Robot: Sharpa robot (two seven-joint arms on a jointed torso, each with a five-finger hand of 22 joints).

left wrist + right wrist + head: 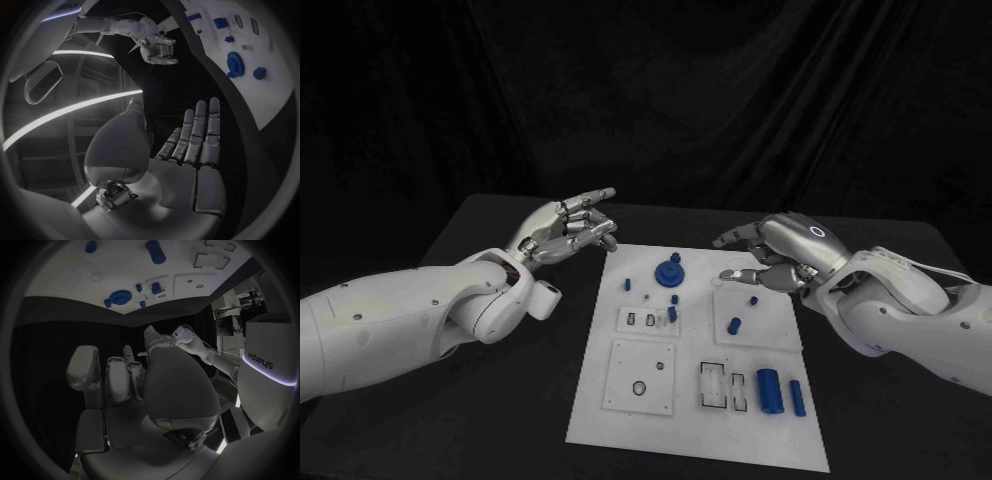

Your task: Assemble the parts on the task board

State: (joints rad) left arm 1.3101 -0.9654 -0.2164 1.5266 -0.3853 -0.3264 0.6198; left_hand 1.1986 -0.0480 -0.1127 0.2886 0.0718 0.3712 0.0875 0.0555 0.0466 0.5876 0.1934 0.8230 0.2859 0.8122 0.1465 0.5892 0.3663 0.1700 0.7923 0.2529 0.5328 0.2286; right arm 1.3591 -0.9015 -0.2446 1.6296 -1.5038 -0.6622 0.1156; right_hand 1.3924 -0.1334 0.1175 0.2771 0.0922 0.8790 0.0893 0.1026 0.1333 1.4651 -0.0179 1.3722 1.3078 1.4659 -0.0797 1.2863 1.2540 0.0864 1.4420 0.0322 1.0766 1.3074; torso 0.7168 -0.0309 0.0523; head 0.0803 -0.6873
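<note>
Your left hand (571,230) hovers off the board's (661,420) 10 o'clock corner, fingers spread, holding nothing. Your right hand (779,250) hangs over the board's 2 o'clock edge, fingers curled; whether it pinches anything you cannot tell. Blue parts (671,272) lie across the board, a gear toward 12 o'clock.

The place looks like a robotics lab or test stage. A black table (488,400) stands before a black curtain (733,90), and a white task board (646,420) with small blue parts (769,389) lies between two white robot arms.
</note>
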